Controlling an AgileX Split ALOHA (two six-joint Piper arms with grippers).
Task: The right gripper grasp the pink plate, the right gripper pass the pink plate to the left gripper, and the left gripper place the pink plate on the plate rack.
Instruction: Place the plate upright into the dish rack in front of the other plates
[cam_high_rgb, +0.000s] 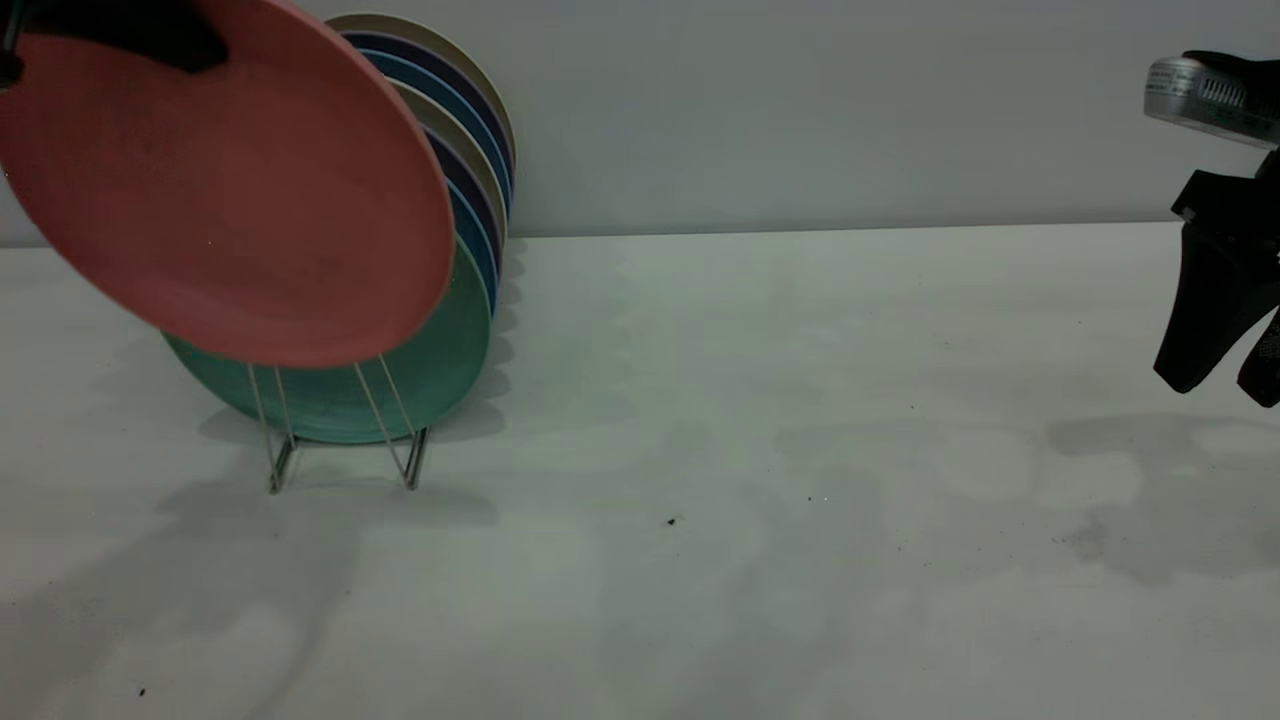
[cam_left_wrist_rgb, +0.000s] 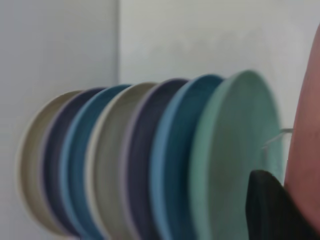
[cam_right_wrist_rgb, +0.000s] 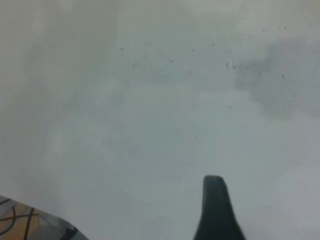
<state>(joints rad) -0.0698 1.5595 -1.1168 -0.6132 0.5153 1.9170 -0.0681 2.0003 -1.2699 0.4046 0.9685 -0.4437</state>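
The pink plate (cam_high_rgb: 225, 190) hangs tilted in front of the plate rack (cam_high_rgb: 340, 440) near the desk's (cam_high_rgb: 700, 500) back left. The left gripper (cam_high_rgb: 120, 35) pinches its top rim. The right gripper (cam_high_rgb: 1225, 330) hovers at the right edge, fingers apart, holding nothing.

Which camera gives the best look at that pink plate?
The exterior view: the pink plate shows nearly whole there, tilted, held by the left gripper in front of the teal plate in the plate rack. The left wrist view catches only a pink edge. The right wrist view shows none of it.
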